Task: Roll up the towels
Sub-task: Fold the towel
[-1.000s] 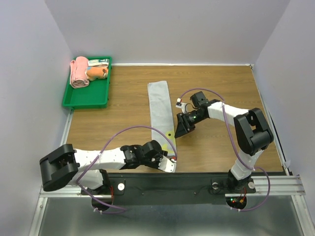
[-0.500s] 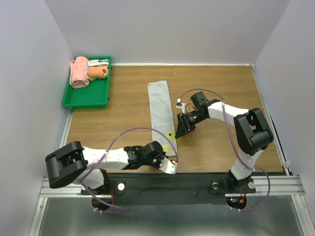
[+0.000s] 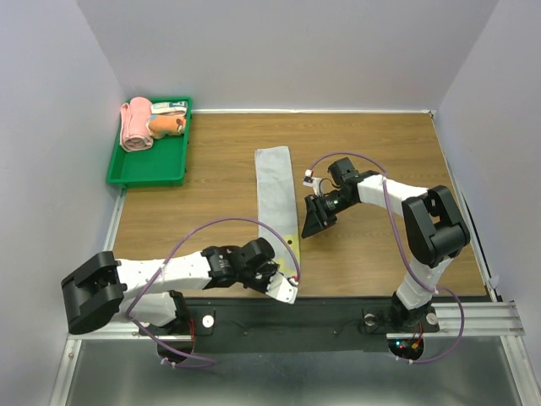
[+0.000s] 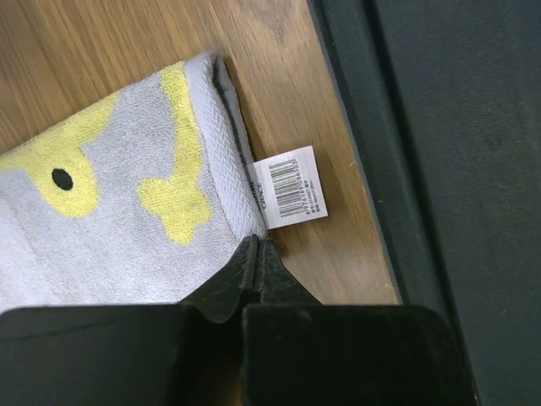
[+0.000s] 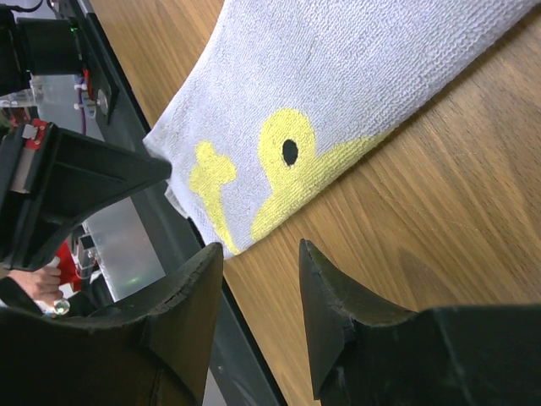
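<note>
A long grey towel (image 3: pixel 275 186) with a yellow duck print lies stretched from the table's middle to its near edge. My left gripper (image 3: pixel 284 284) is shut on the towel's near corner, at the hem beside its white barcode label (image 4: pixel 292 188). In the left wrist view the shut fingers (image 4: pixel 256 245) meet on the hem of the towel (image 4: pixel 110 203). My right gripper (image 3: pixel 311 222) is open and empty, just right of the towel's middle. In the right wrist view its fingers (image 5: pixel 260 247) hover over bare wood beside the towel (image 5: pixel 338 85).
A green tray (image 3: pixel 148 169) at the far left holds a rolled pink towel (image 3: pixel 135 125) and a rolled peach one (image 3: pixel 166 124). The black base rail (image 3: pixel 338 309) runs along the near edge. White walls enclose the table.
The towel has slid a little toward the near edge, its far end moving nearer. My left gripper has shifted slightly with the corner. The right arm has barely moved.
</note>
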